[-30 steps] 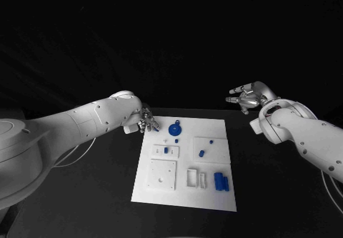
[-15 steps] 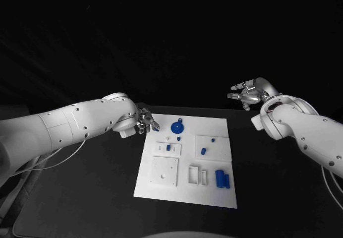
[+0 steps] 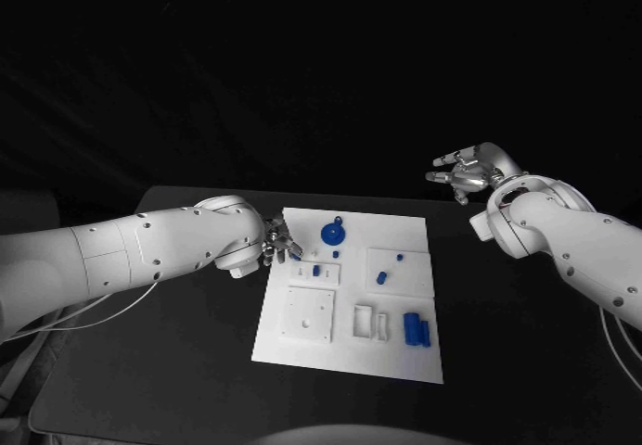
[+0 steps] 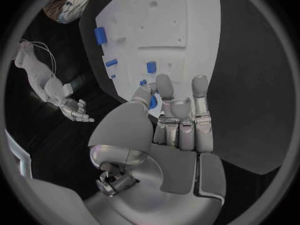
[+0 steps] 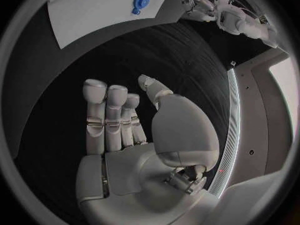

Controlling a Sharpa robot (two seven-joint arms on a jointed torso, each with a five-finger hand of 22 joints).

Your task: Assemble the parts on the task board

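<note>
The white task board lies mid-table with several blue parts on it: a round disc with a tab, small pieces and a pair of blocks. My left hand hovers at the board's far left edge, beside the disc. In the left wrist view a small blue part sits pinched between its thumb and a finger, largely hidden by them. My right hand is raised beyond the board's far right corner, fingers spread, palm bare.
White raised fixtures stand on the board: a square plate, a slotted frame and a panel. Black table surrounds the board. The board and my left arm also appear in the right wrist view.
The head camera has shifted. My left hand, still carrying the small blue part, came a little nearer along the board's left edge. The right hand stays raised and spread.
</note>
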